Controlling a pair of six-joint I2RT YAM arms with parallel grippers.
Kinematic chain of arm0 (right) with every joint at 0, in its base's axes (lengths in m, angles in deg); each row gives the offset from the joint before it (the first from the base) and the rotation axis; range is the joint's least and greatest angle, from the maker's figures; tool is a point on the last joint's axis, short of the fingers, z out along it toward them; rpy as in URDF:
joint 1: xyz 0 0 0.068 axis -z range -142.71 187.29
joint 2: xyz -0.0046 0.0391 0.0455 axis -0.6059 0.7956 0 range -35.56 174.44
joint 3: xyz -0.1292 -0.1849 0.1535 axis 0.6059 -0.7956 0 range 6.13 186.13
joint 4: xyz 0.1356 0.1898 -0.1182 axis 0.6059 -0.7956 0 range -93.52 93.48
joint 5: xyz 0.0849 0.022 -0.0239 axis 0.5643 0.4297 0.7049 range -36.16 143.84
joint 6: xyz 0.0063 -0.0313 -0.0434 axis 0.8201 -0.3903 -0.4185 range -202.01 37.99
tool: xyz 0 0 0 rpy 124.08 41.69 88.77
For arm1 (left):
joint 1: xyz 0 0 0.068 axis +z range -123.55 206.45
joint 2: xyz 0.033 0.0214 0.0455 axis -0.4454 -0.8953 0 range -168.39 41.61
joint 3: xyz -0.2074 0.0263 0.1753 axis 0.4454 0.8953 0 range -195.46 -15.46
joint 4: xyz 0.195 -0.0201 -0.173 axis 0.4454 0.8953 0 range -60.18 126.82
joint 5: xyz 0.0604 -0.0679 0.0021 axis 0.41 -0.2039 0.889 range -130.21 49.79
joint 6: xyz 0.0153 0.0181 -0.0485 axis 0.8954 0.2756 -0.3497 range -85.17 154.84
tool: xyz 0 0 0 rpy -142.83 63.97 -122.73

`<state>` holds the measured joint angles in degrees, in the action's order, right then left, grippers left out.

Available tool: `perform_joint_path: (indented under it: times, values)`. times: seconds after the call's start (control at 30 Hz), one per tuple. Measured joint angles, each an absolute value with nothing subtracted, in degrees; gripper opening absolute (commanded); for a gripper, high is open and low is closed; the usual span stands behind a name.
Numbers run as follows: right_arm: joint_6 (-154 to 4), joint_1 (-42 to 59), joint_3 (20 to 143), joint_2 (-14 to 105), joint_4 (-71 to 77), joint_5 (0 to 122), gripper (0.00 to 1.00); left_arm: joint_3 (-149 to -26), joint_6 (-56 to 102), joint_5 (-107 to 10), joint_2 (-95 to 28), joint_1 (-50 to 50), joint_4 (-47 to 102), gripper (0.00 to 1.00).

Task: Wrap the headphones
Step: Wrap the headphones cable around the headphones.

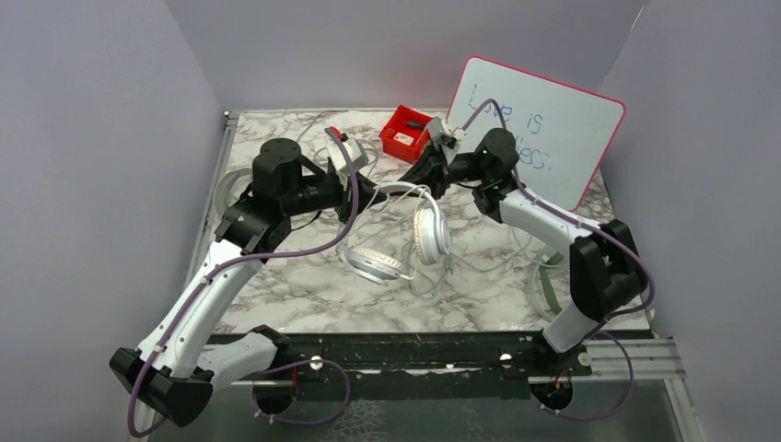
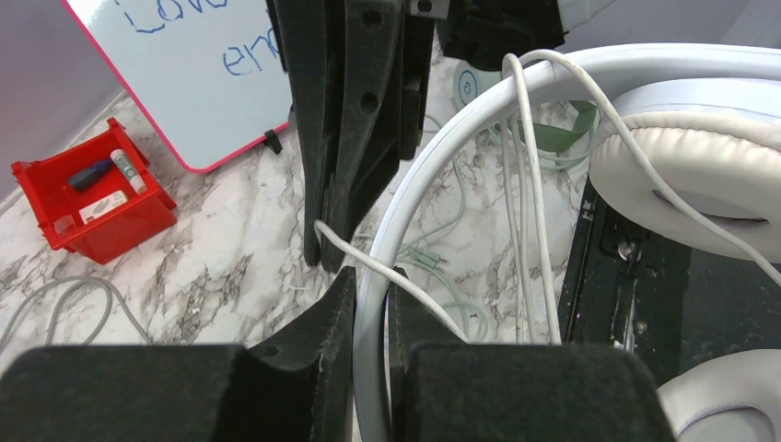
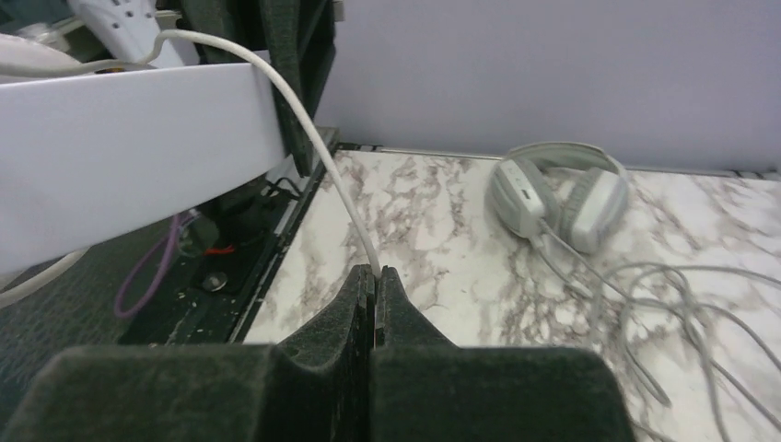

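Observation:
The white headphones (image 1: 429,230) hang over the middle of the table, with their padded cups (image 2: 681,166) low. My left gripper (image 1: 368,193) is shut on their white headband (image 2: 433,157); in the left wrist view the band runs straight between the left gripper's (image 2: 371,274) pads. My right gripper (image 1: 428,175) sits just right of the band and is about level. In its own view the right gripper (image 3: 375,272) is shut on the thin white cable (image 3: 313,138), which arcs up over the headband (image 3: 138,129). That cable (image 2: 424,293) also crosses the band near my left fingers.
A red bin (image 1: 405,133) and a leaning whiteboard (image 1: 539,129) stand at the back. A pale mint pair (image 1: 543,276) lies at the right with loose cables (image 1: 479,262). A grey-green pair (image 3: 557,189) lies by the left wall, its cable tangled (image 3: 681,304).

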<state>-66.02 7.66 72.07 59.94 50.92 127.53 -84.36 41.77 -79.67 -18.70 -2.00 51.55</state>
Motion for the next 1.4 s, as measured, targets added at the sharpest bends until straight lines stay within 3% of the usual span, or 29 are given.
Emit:
perform_joint_path:
  times: [0.57, 1.4]
  values:
    - [-76.8, 13.1, 65.2, 36.4, 29.6, 102.8, 0.0, -84.4, 42.0, -79.6, -18.7, -2.0, 52.6, 0.0]
    - [-79.6, 13.7, 66.0, 23.1, 7.0, 93.4, 0.0, -84.4, 41.9, -79.5, -19.7, -2.0, 52.2, 0.0]
